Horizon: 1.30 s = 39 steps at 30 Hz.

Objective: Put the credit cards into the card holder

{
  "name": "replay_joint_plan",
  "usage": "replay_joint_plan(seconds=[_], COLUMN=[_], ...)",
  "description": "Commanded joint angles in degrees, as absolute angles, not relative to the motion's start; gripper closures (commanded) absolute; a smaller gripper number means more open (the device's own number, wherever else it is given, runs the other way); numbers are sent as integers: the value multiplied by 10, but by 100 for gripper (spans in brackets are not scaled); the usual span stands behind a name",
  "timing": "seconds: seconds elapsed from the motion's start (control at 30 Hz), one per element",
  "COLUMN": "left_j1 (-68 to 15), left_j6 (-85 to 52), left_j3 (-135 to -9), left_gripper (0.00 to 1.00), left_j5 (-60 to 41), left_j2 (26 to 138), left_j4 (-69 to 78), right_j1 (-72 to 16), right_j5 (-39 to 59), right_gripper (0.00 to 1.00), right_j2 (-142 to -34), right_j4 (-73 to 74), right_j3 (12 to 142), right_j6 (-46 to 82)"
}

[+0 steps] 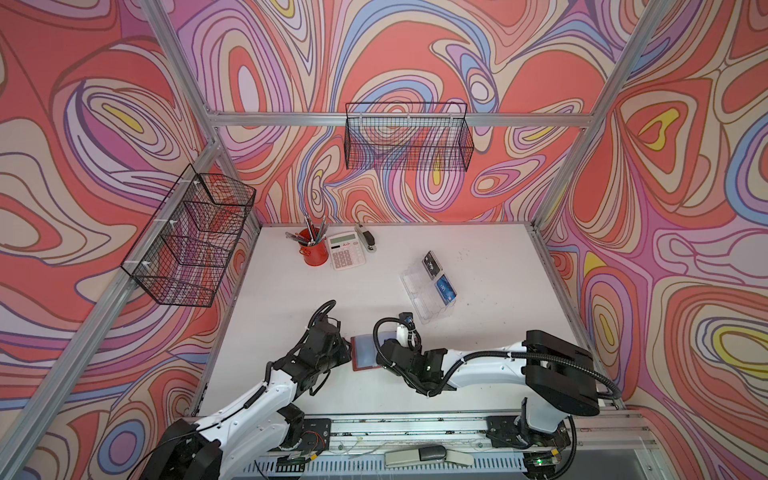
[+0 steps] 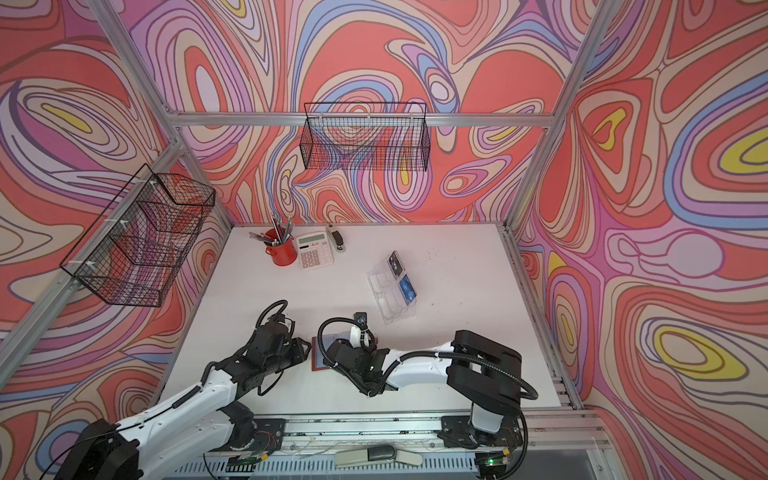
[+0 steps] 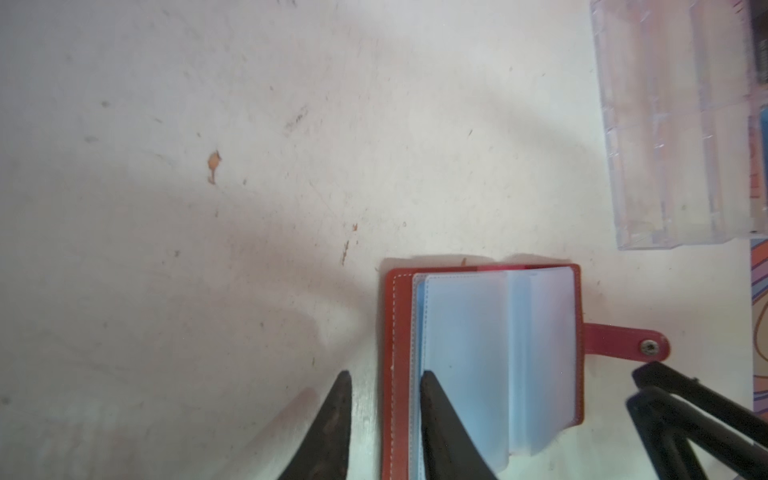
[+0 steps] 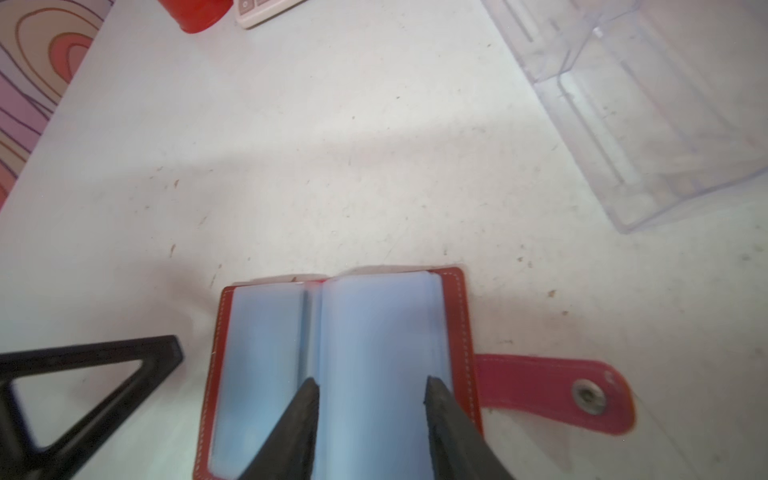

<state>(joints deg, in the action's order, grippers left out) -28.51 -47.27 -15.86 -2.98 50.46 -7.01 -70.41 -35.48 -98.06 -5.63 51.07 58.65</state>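
Both pincers have their fingers spread, and neither one pinches anything. The left pincer (image 3: pixel 385 374) has one fingertip low over the counter (image 3: pixel 208 291), just beside the card holder (image 3: pixel 478 353). Its other fingertip is over the plastic sleeves (image 3: pixel 465 332), and the red cover edge lies flat between the two. The right pincer (image 4: pixel 370 380) has both fingertips over the sleeves on the other half of the holder, near the cover edge that carries the snap tab (image 4: pixel 552 390). If the tips really press on the sleeves, I cannot tell.

The card holder lies open like a small book, flat on the counter, near the front and middle in both top views, between the two arms. Its sleeves look pale blue-grey. The snap tab lies flat on the counter and points toward the side of the right arm.

The credit cards are well apart from the holder. A black card (image 1: pixel 431 264) and a blue card (image 1: pixel 445 288) stand in the clear acrylic stand (image 1: pixel 419 299), further back and to the right. A red pen cup (image 1: pixel 311 251), a calculator (image 1: pixel 346 250) and a stapler (image 1: pixel 366 240) stand near the back edge.
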Motion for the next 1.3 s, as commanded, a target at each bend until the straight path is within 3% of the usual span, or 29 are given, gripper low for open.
replay_joint_plan(seconds=[0.0,0.2,0.37,0.6,0.77,0.9,1.03,1.17,1.27], left_j1=[-284,-284,-284,-284,-284,-284,-284,-284,-283], left_j6=[-480,-471,-466,-466,-465,-463,-464,-465,-463], left_j3=[-137,-120,-125,-138,-145,-154,-156,-155,-149], left_gripper=[67,60,58,58,57,58,58,57,56], left_j5=[-2,-26,-43,-70,-86,-89,-81,-71,-62], left_j2=[452,405,433,499,536,557,555,534,506], left_j4=[-94,-75,-60,-38,-27,-31,-41,-53,-60], right_j1=[-701,-702,-702,-701,-702,-698,-664,-598,-524], right_j5=[-398,-336,-239,-202,-196,-188,-169,-162,-165], right_gripper=[56,64,70,74,75,74,71,64,51], right_j2=[-976,-971,-1040,-1113,-1108,-1068,-974,-872,-817], right_j4=[-108,-12,73,95,98,97,4,-150,-255], right_j3=[521,513,532,561,560,552,570,625,691], right_j6=[609,554,531,544,540,513,460,402,339])
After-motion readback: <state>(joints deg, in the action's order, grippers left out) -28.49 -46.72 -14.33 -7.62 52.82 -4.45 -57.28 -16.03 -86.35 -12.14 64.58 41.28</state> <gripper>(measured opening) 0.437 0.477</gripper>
